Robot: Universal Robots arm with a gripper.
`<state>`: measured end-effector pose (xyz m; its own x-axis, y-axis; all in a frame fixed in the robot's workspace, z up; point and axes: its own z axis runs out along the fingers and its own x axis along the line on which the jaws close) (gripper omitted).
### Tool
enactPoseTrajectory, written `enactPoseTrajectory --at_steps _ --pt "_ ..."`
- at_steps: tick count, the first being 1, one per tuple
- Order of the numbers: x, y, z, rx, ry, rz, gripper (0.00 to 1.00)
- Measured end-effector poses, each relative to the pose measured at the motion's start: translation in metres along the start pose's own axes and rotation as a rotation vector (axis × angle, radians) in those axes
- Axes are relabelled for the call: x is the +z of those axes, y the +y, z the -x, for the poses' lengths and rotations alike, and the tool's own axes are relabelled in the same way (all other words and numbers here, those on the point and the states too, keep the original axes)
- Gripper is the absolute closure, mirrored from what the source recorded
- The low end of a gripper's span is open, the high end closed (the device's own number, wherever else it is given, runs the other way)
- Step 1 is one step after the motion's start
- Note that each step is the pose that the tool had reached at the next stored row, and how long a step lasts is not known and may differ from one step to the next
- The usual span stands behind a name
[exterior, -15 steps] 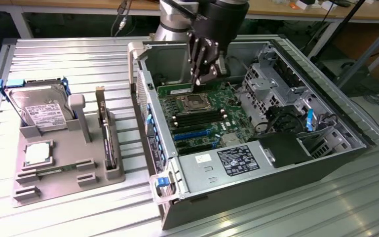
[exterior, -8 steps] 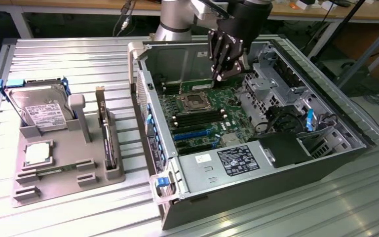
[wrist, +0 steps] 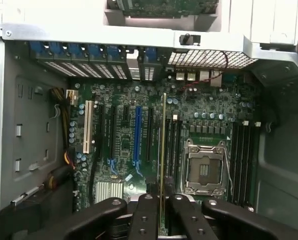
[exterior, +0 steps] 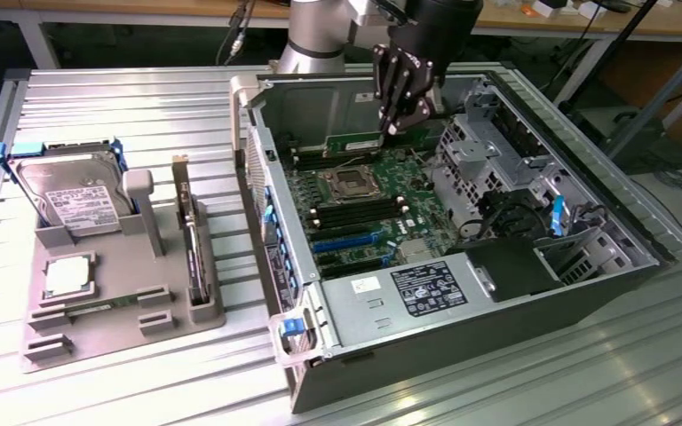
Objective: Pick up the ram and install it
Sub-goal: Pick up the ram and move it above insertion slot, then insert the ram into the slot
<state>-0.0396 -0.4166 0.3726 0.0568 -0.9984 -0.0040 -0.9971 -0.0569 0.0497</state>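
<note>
We are gripping the ram [exterior: 351, 140], a long thin green circuit-board stick, in the closed black claw [wrist: 163, 200], above the green motherboard [wrist: 124, 135] inside the open grey computer case [exterior: 578, 266]. We are judging tilt the main hazard: the stick could miss the black memory slots [wrist: 175, 145] and strike the silver processor socket [wrist: 205, 167]. We are not seeing its notch or contacts, because the wrist view is showing it edge-on.

no writing here is clear enough to read

Silver-grey cylindrical arm [exterior: 315, 35], black wrist housing [exterior: 439, 22], black gripper [exterior: 398, 124], linked fingers [wrist: 144, 217], round pivot pins [wrist: 148, 197].
</note>
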Motion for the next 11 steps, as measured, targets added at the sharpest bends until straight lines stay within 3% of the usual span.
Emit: enactPoseTrajectory --at_steps 11 --pt "0.0 0.0 0.0005 0.0 0.0 -0.0001 0.85"
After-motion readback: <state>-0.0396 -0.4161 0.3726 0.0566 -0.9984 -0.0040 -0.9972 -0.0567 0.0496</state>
